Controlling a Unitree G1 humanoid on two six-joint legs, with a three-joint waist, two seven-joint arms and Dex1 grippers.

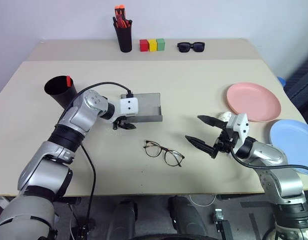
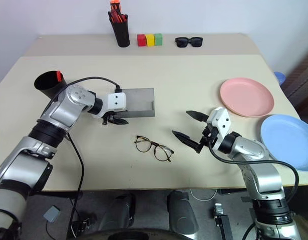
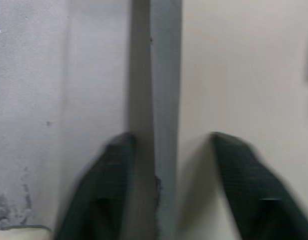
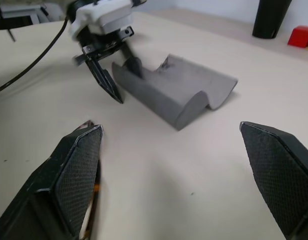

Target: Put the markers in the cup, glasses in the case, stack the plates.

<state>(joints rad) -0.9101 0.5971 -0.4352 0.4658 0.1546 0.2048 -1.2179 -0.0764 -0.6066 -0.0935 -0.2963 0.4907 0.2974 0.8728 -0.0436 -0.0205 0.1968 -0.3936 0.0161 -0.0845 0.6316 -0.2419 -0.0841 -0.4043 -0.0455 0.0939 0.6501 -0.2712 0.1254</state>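
left end effector [image 3: 166, 150] released, fingers straddling the case [image 3: 164, 75] wall; head view adds glasses [image 1: 164, 152]; right end effector [image 1: 206, 134] released.

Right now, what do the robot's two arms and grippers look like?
Both arms are silver-grey metal segments with black joint bands. Each wrist carries a white boxy housing, and a black cable loops along each arm. The left gripper and right gripper each have two black, tapered, pointed fingers; the fingers carry a fine cross-hatched texture on the inner pads.
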